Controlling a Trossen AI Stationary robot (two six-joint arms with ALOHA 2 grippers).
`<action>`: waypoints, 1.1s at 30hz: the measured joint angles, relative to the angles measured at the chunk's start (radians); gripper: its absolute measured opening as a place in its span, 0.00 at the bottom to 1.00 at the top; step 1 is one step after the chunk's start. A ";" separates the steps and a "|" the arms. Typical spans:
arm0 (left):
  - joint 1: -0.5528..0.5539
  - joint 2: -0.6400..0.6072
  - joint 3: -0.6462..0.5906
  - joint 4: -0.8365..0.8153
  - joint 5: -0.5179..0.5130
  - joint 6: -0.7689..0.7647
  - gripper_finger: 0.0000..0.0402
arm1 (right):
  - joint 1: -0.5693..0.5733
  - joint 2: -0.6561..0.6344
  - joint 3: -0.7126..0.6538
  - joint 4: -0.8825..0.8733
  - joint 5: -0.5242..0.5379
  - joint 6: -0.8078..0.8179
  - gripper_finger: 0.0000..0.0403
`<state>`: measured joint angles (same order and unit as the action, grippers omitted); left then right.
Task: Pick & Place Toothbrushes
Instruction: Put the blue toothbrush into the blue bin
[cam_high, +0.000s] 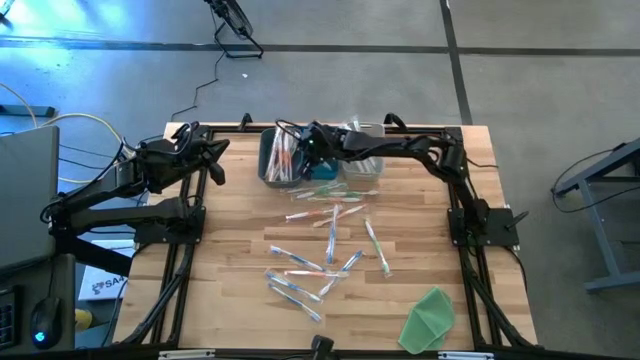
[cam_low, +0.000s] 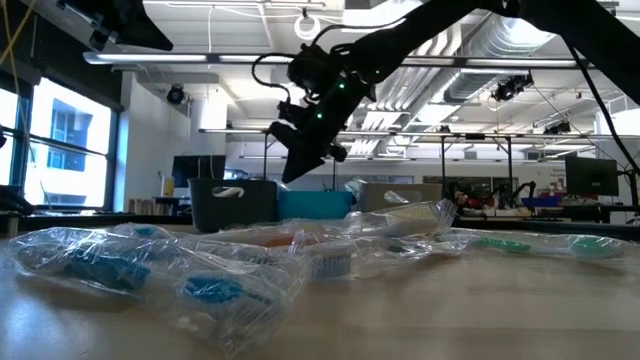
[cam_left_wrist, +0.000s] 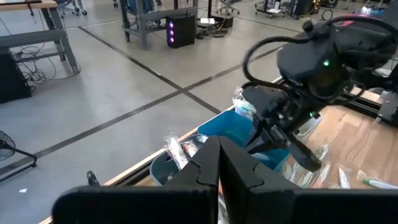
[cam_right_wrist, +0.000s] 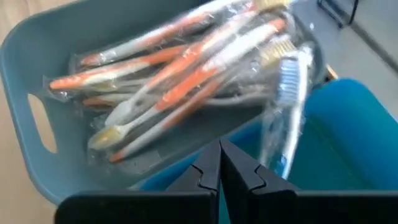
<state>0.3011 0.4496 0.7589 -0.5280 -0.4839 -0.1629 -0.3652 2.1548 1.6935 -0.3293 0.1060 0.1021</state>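
Note:
Several wrapped toothbrushes (cam_high: 330, 250) lie scattered on the wooden table (cam_high: 230, 250). More of them, orange ones (cam_right_wrist: 186, 74), fill a grey bin (cam_right_wrist: 37, 74) at the far edge. My right gripper (cam_right_wrist: 219, 163) hangs shut above that bin, by its border with a blue bin (cam_right_wrist: 348, 137), and slants down. A blue toothbrush (cam_right_wrist: 285, 106) in a clear wrapper shows blurred just beside its fingers, over the grey bin's rim. My left gripper (cam_left_wrist: 219, 162) waits shut, raised above the table's far left corner. My right gripper is shut with the blue toothbrush's wrapper end (cam_right_wrist: 273, 165) close beside one finger. Whether the fingers touch it, I cannot tell.
A clear bin (cam_high: 365, 160) stands right of the blue bin (cam_high: 325, 172) along the far edge. A green cloth (cam_high: 428, 318) lies at the near right corner. In the low view, wrapped toothbrushes (cam_low: 150, 270) lie close to the camera.

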 joint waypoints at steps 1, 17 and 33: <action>0.000 0.000 0.000 -0.002 0.000 -0.002 0.00 | -0.002 0.000 0.008 -0.009 -0.002 0.021 0.00; 0.000 0.000 0.000 -0.007 -0.005 -0.002 0.00 | -0.029 -0.011 0.081 -0.233 -0.288 0.131 0.00; 0.000 0.000 0.000 -0.006 -0.009 -0.003 0.00 | -0.052 0.044 0.109 -0.266 -0.128 0.186 0.00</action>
<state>0.3012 0.4492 0.7589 -0.5343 -0.4927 -0.1657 -0.4169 2.1988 1.8029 -0.5950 -0.0224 0.2883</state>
